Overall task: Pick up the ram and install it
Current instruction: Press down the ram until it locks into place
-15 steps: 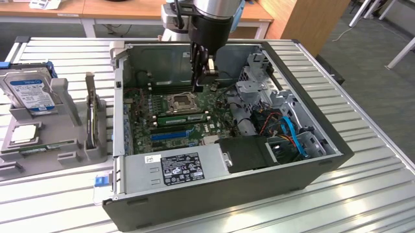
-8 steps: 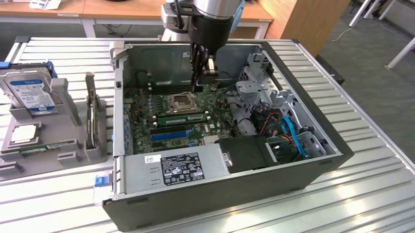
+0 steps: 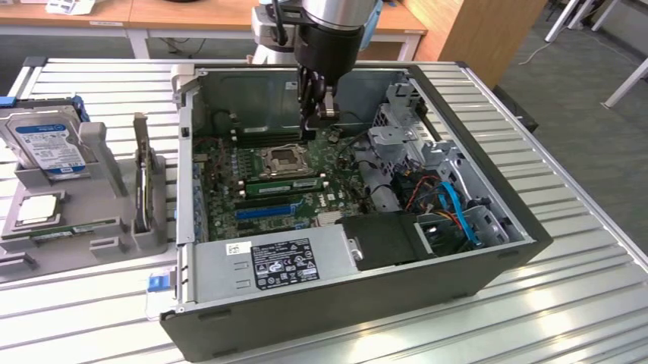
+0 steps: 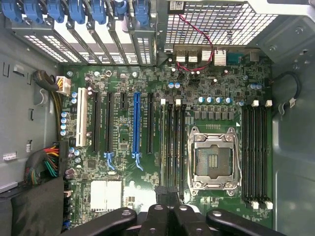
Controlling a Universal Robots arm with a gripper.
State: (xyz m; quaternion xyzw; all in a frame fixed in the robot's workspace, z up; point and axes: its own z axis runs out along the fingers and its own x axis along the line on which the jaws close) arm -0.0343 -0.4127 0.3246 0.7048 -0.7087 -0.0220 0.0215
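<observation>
Fingers [image 4: 158, 221] closed above motherboard [image 4: 147, 179]; exterior view shows hard drive [image 3: 45, 140].

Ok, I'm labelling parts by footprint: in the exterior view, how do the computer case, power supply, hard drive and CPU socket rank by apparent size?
Largest to smallest:
1. computer case
2. power supply
3. hard drive
4. CPU socket

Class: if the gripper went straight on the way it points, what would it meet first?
Probably the end of the memory slots beside the processor socket. The shut gripper hangs over that end, though how far above it is unclear.
</observation>
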